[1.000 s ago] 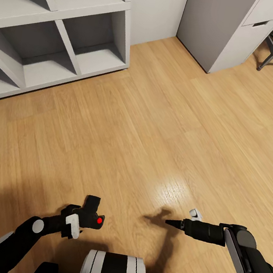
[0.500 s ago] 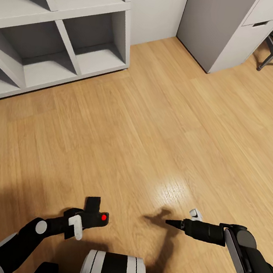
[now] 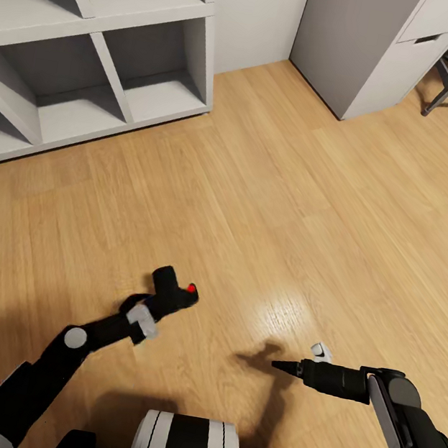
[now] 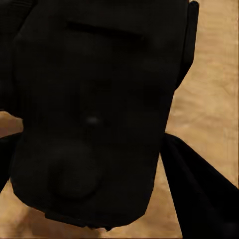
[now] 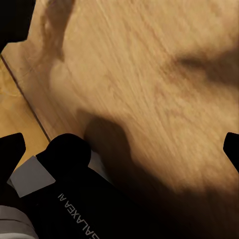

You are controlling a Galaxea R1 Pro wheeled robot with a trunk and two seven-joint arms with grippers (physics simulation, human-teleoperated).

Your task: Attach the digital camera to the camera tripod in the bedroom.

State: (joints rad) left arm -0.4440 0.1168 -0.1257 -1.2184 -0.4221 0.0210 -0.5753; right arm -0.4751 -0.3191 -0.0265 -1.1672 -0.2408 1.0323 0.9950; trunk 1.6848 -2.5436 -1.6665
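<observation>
**Only one bit of readable text here**

Pretty slim pickings. The only lettering I can make out is "GALAXEA" printed in white capitals on the black robot arm housing (image 5: 84,214), lower left of the right wrist view, running diagonally and upside down as shown. There are a couple of smaller characters just before it, maybe "AI", but I can't read them for certain. Nothing else carries legible text.

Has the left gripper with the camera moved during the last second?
Yes. The left gripper, holding the camera, moved forward, toward the white shelf.
</observation>
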